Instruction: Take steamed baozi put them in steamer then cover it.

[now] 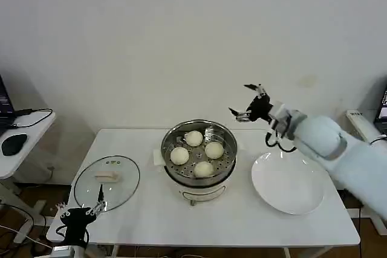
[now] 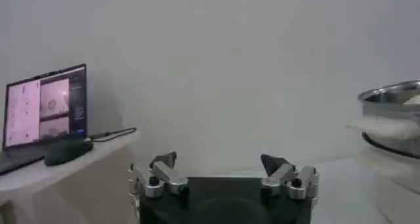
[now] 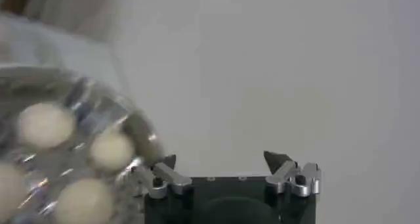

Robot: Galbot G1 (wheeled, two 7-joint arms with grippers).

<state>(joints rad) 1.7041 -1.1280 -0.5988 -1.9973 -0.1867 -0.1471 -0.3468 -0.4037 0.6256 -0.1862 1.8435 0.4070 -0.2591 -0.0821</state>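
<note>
Several cream-white steamed baozi (image 1: 193, 138) lie on the perforated tray inside the shiny steamer (image 1: 172, 138) at the middle of the table; the right wrist view has them too (image 3: 44, 124). The clear glass cover (image 1: 107, 182) lies flat on the table's left part, its pale handle up. My right gripper (image 1: 248, 101) hangs open and empty in the air, above and to the right of the steamer. My left gripper (image 1: 78, 211) is open and empty high above the table's front left corner, just in front of the cover. The steamer's rim (image 2: 392, 94) shows at the edge of the left wrist view.
A bare white plate (image 1: 288, 182) sits to the right of the steamer under my right arm. A side desk at the far left holds a laptop (image 2: 44, 106) and a dark mouse (image 1: 13, 144). A white wall stands behind the table.
</note>
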